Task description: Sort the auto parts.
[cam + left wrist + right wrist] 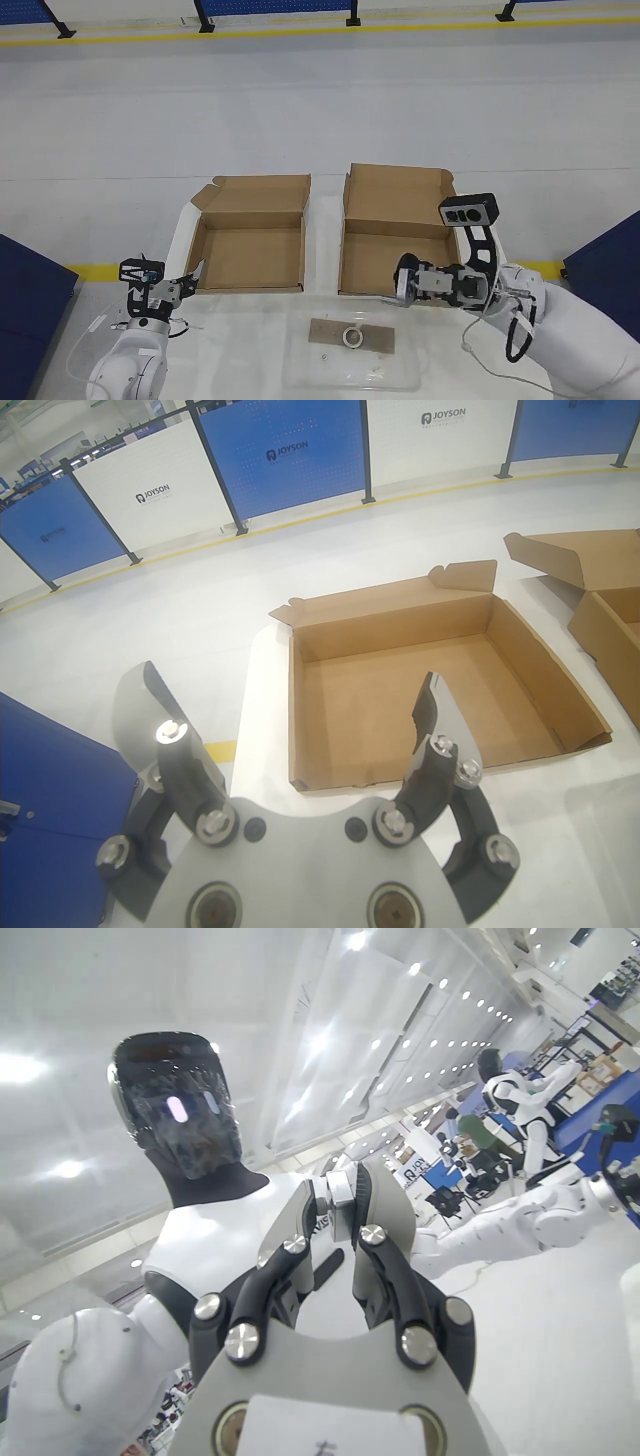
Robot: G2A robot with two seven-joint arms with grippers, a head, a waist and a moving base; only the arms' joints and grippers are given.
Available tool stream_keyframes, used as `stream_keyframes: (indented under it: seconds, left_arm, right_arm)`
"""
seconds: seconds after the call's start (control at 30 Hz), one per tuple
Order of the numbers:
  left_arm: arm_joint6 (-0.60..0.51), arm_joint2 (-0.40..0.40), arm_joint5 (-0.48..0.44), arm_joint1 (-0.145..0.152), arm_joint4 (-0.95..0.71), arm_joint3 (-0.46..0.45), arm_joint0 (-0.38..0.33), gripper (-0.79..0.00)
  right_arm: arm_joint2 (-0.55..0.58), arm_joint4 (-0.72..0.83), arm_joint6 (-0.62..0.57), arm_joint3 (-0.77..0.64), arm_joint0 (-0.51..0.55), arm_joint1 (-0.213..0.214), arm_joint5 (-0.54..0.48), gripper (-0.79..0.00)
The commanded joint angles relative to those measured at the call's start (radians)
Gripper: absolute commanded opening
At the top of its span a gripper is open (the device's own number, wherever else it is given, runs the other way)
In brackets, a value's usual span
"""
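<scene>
Left gripper (pixel 188 281) (pixel 287 677): fingers spread wide, nothing between them; sits over the near-left part of the white table (pixel 240 325), just outside the near-left corner of the left cardboard box (pixel 250 258) (pixel 360 700). That box is open, lid flap standing at the far side, floor bare. Right cardboard box (pixel 385 262) (pixel 612 635): same open pattern; cut off by the frame edge in the left wrist view, and its near wall is partly covered by the arm in the top view. Right gripper (pixel 405 281) (pixel 334 1188): fingers pinched on a small silvery metal part (pixel 339 1210), blocky and flat-faced, its ends covered by the pads; from above the part sticks out past the fingertips, at the right box's near wall, over rim or table undetermined. Clear tray (pixel 300 378) at the table's near edge: faint outline, holding a brown sheet (pixel 325 334) with a pale ring-shaped part (pixel 352 338) on it, detail too small to read.
</scene>
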State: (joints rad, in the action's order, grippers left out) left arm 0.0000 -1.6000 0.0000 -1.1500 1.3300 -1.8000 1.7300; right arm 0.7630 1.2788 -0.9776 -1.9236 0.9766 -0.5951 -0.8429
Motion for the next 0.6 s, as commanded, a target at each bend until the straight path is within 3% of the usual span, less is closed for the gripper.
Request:
stream_keyframes:
  seconds: [0.0,0.17,0.47,0.57]
  left_arm:
    - [0.000,0.000,0.000,0.000,0.000,0.000,0.000,0.000]
    - [0.000,0.000,0.000,0.000,0.000,0.000,0.000,0.000]
    - [0.000,0.000,0.000,0.000,0.000,0.000,0.000,0.000]
    - [0.000,0.000,0.000,0.000,0.000,0.000,0.000,0.000]
  right_arm:
    - [0.050,0.074,-0.061,-0.015,0.015,-0.012,0.061,-0.785]
    - [0.161,0.231,-0.194,-0.017,0.068,-0.058,0.194,-0.785]
    - [0.168,0.227,-0.174,-0.033,0.070,-0.061,0.208,-0.785]
    - [0.185,0.320,-0.195,-0.076,0.077,-0.075,0.236,-0.785]
